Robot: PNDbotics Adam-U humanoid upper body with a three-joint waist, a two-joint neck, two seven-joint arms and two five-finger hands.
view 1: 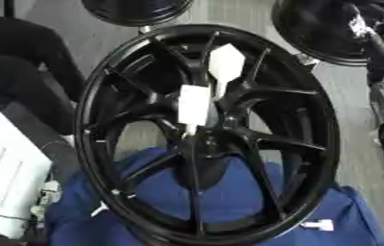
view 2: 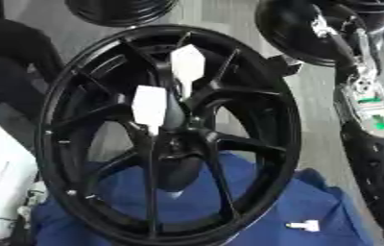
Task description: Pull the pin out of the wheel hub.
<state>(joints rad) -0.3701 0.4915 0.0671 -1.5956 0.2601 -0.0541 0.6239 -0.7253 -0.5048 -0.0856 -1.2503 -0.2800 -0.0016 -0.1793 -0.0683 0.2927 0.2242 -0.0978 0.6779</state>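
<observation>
The glossy black spoked wheel hub (view 1: 208,134) stands tilted on a blue cloth (view 1: 229,197), two white tags (view 1: 194,104) at its centre. No pin is distinguishable for certain, so progress cannot be judged. A small white piece (view 2: 305,225) lies on the cloth. The right robot arm shows.

The big spoked alloy wheel hub (view 1: 208,134) in front of me is glossy black all over; two plain white paper-like tags (view 1: 194,104) sit on its spokes; the crumpled cloth (view 1: 229,192) under it is deep blue; a small white piece (view 2: 305,225) lies on that cloth; my right arm (view 2: 372,125) is black and silver with green marks; a white flat box (view 1: 6,168) shows at left.
</observation>
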